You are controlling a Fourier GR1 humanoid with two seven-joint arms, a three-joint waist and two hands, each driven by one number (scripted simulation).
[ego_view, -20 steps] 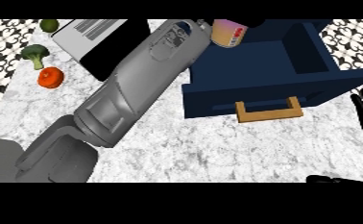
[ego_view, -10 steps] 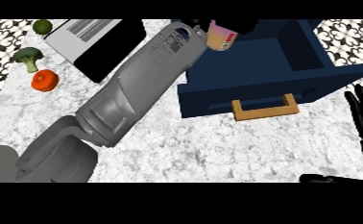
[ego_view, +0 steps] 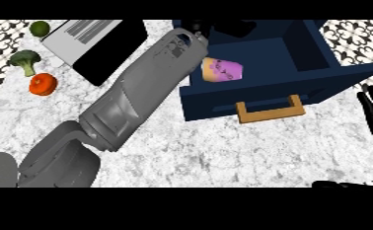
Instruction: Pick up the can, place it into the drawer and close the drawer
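The can [ego_view: 222, 70], pink and tan, lies on its side inside the open navy drawer [ego_view: 320, 78], against its left wall. The drawer's front carries a wooden handle [ego_view: 270, 111]. My left forearm runs from the lower left up to the drawer's back left corner. There my left hand [ego_view: 227, 26] hangs above the can, apart from it, fingers relaxed and partly cut off by the view's top. My right hand [ego_view: 365, 106] shows only as straight dark fingers at the right edge, beside the drawer front.
A grey and black flat appliance [ego_view: 91, 41] lies at the back left. Left of it sit a green lime [ego_view: 40, 27], a broccoli [ego_view: 25, 61] and a tomato [ego_view: 43, 84]. White marble counter [ego_view: 218, 150] spreads in front of the drawer.
The can has left my left hand and come down into the drawer, now lying on its side. The right hand's fingers stayed in sight at the right edge.
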